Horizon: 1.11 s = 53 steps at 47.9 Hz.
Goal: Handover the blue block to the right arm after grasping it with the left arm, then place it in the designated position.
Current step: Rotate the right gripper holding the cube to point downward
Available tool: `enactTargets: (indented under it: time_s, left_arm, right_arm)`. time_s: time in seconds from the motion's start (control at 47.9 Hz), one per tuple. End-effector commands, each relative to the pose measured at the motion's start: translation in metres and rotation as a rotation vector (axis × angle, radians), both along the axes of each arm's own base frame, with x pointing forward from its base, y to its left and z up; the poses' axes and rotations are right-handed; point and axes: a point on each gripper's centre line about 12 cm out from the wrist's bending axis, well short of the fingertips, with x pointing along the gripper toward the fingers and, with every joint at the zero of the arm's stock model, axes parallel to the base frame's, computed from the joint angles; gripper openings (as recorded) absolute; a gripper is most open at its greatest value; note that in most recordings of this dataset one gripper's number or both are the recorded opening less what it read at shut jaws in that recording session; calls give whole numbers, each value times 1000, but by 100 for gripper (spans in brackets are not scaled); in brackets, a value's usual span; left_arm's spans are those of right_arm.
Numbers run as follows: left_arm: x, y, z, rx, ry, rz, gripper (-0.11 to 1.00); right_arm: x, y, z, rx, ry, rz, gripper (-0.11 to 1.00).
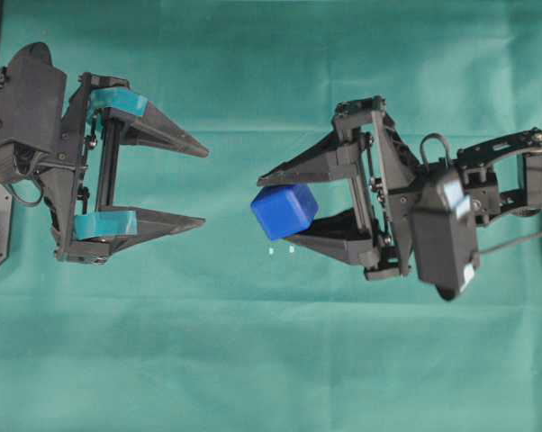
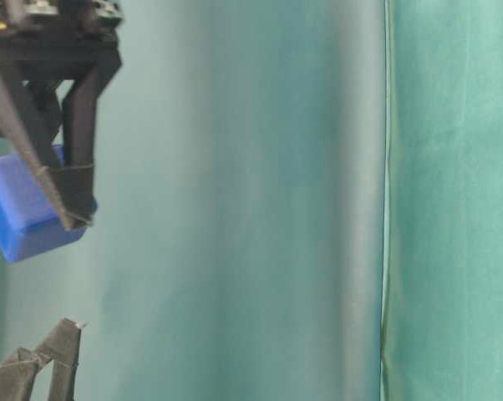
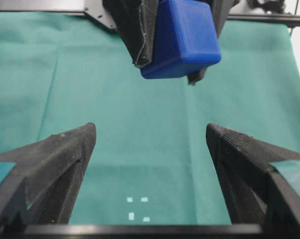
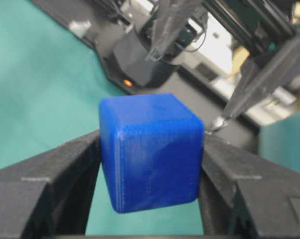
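Green cloth (image 1: 271, 360) below: the right gripper (image 1: 280, 211) pinches the block (image 1: 284, 211), marks (image 1: 281, 249) just beneath in frame; the left gripper (image 1: 194, 184) gapes wide, empty.

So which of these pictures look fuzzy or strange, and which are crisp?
Overhead view: even light, sharp, only the right gripper slightly smeared. Table-level view: the green cloth is a soft blur, and the picture seems turned sideways. Right wrist view: blue block fairly clear, background out of focus. Left wrist view: crisp.
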Motion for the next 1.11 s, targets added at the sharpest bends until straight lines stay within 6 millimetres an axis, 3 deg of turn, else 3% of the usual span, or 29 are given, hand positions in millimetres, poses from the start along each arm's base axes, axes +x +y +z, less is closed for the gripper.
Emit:
enactTargets:
  time_s: [0.0, 0.251, 1.087]
  left_arm:
    - [0, -1, 8, 1, -25, -3, 100]
    - [0, -1, 9, 1, -26, -3, 100]
    - [1, -1, 8, -1, -25, -3, 100]
  right_arm:
    - [-4, 1, 13, 90, -29, -18, 57]
    - [-3, 0, 15, 326, -15, -79, 57]
    - [-4, -2, 13, 321, 1, -102, 57]
